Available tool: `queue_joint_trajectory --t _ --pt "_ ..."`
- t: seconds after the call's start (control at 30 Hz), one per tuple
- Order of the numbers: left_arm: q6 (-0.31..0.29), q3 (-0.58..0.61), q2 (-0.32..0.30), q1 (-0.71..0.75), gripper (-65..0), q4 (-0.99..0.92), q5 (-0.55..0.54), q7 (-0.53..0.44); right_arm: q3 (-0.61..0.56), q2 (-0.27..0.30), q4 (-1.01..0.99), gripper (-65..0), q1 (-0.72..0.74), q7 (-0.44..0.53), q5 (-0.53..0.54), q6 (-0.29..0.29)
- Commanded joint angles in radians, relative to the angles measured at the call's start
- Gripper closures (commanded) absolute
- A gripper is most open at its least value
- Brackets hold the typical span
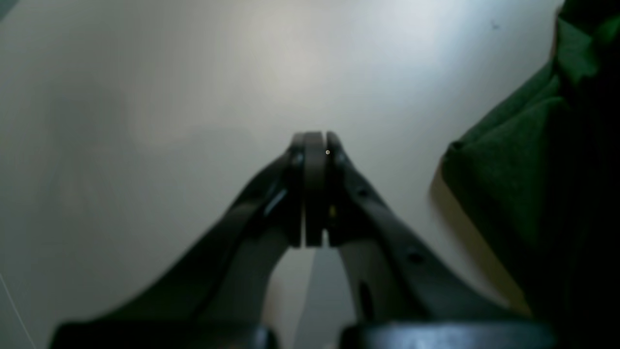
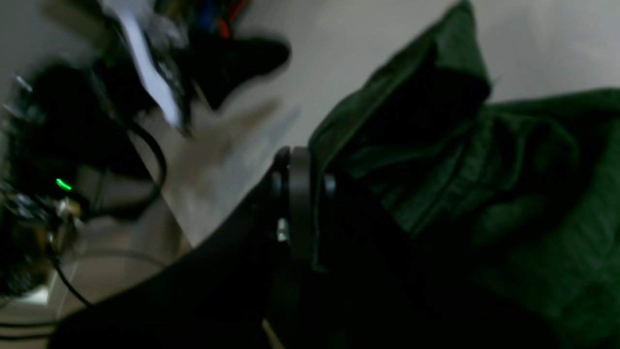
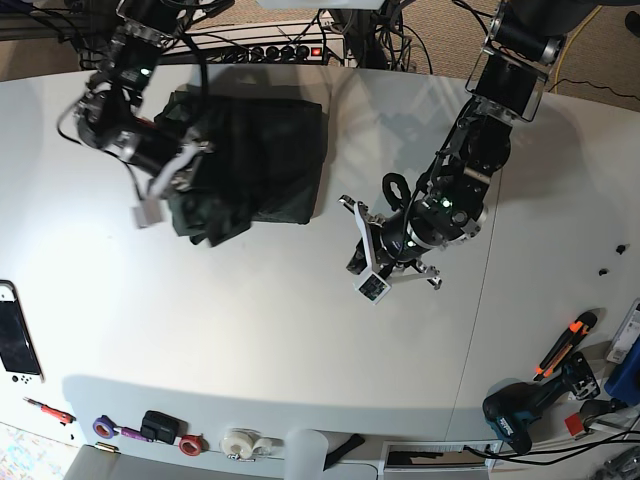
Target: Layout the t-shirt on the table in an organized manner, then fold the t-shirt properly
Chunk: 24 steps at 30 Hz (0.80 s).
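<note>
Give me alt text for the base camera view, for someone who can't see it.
Seen from above, the right gripper is shut on the edge of a dark green t-shirt bunched on the white table. The left gripper is shut and empty, apart from the shirt.

T-shirt [image 3: 250, 160] on table [image 3: 300, 350], far-left; tools front.

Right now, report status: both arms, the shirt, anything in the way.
Left gripper shut, empty, over bare table. Right gripper shut on the t-shirt, a bunched heap. Nothing in the way.
</note>
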Motion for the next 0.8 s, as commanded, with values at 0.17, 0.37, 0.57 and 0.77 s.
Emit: queue_joint_trajectory --t 0.17,0.37,0.57,0.77 --pt "-0.001 -0.003 0.003 -0.022 -2.7 0.019 -0.007 -0.019 -0.157 0.006 0.017 0.0 0.011 0.019 -0.121 0.002" --pt "-0.001 -0.003 0.003 -0.022 -2.7 0.019 -0.007 -0.018 -0.287 0.006 0.017 0.0 0.017 0.105 -0.272 0.002" --pt "-0.001 -0.003 0.003 -0.022 -2.7 0.019 -0.033 -0.018 -0.348 0.006 0.018 -5.6 0.056 0.111 -0.339 -0.018" --pt "-0.001 -0.003 0.003 -0.022 -2.7 0.019 -0.051 -0.019 -0.428 0.006 0.019 -26.5 0.069 0.065 -0.192 0.002"
